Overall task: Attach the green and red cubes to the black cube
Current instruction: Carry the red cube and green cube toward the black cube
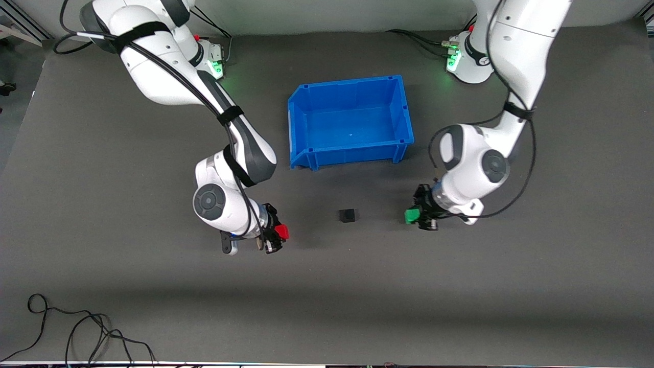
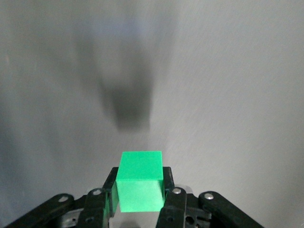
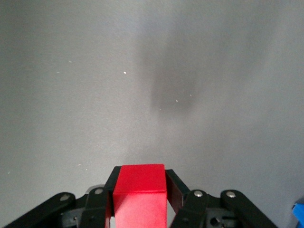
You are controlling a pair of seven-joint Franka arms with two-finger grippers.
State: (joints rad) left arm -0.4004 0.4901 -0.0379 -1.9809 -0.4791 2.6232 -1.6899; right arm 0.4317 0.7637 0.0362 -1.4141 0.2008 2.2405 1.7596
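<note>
The black cube point(image 1: 348, 215) sits on the dark table, nearer the front camera than the blue bin. My left gripper point(image 1: 415, 215) is shut on the green cube point(image 1: 411, 216), held low over the table toward the left arm's end from the black cube; the green cube fills the fingers in the left wrist view point(image 2: 140, 181). My right gripper point(image 1: 278, 234) is shut on the red cube point(image 1: 280, 233), held low over the table toward the right arm's end from the black cube; the red cube shows in the right wrist view point(image 3: 140, 194). The black cube shows in neither wrist view.
A blue bin point(image 1: 306, 110), empty, stands on the table farther from the front camera than the black cube. Loose black cables point(image 1: 76, 332) lie near the table's front edge at the right arm's end.
</note>
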